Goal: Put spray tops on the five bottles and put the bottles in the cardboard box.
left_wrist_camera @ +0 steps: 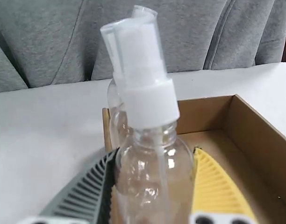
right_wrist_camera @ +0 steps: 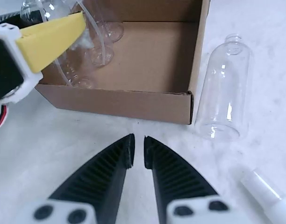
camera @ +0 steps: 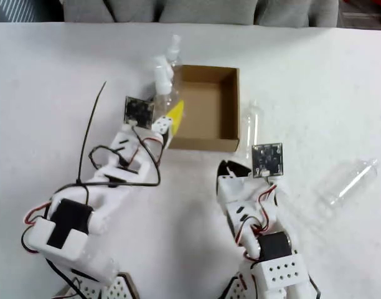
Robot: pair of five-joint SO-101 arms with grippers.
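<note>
My left gripper [left_wrist_camera: 152, 196] is shut on a clear bottle [left_wrist_camera: 150, 163] with a white spray top [left_wrist_camera: 143, 84], held upright at the near left corner of the cardboard box [camera: 209, 109]. Two more topped bottles [camera: 172, 50] stand behind it along the box's left wall. My right gripper [right_wrist_camera: 139, 144] is shut and holds nothing, low over the table just in front of the box [right_wrist_camera: 133, 100]. A topless clear bottle [right_wrist_camera: 225, 88] lies beside the box's right wall. A loose white spray top [right_wrist_camera: 269, 196] lies on the table close to it.
Another clear topless bottle [camera: 347, 180] lies on the white table [camera: 315, 81] at the right. The left arm's black cable [camera: 91, 124] loops over the table on the left. A grey sofa [left_wrist_camera: 63, 37] stands beyond the far edge.
</note>
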